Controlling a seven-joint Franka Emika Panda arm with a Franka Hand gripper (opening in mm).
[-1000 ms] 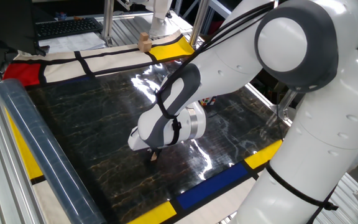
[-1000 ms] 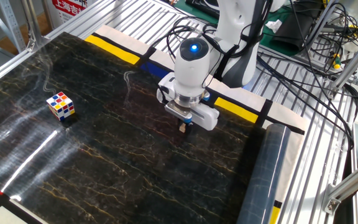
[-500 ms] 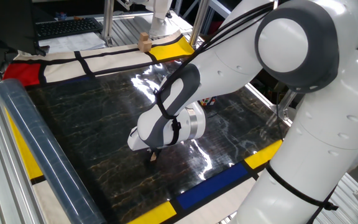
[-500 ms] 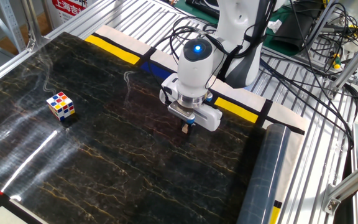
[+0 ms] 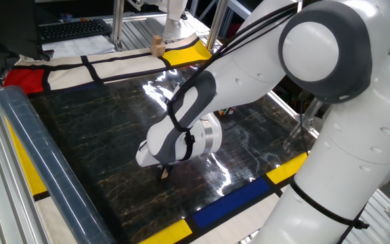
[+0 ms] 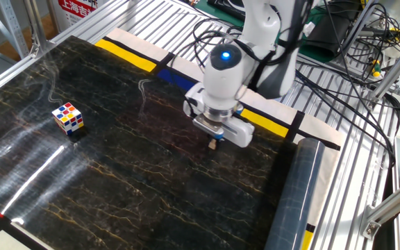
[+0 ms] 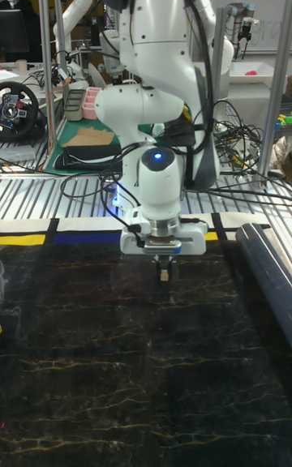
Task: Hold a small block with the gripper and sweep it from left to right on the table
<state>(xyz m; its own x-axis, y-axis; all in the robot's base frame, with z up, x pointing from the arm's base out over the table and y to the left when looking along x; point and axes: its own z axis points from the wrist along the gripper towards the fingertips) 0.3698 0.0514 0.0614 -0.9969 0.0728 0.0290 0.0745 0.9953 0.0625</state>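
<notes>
The small block (image 7: 164, 275) is a tiny tan wooden cube pinched between dark fingers just above or on the black marble table (image 6: 117, 187). My gripper (image 7: 164, 272) points straight down and is shut on it. The same small block (image 6: 213, 145) shows under the white wrist in the other fixed view, and as a tan speck (image 5: 164, 173) below the arm in one fixed view. It sits near the table's side by the blue and yellow border panels. The gripper (image 6: 213, 143) itself is in plain view below the wrist.
A multicoloured puzzle cube (image 6: 68, 117) lies far to the left on the table. A larger tan wooden block (image 5: 157, 45) stands on the white and yellow border. A dark rolled tube (image 6: 294, 194) lies along one table edge. Metal rails and cables surround the table.
The gripper with the small block has slid a short way across the table, towards the rolled tube. The puzzle cube has not moved.
</notes>
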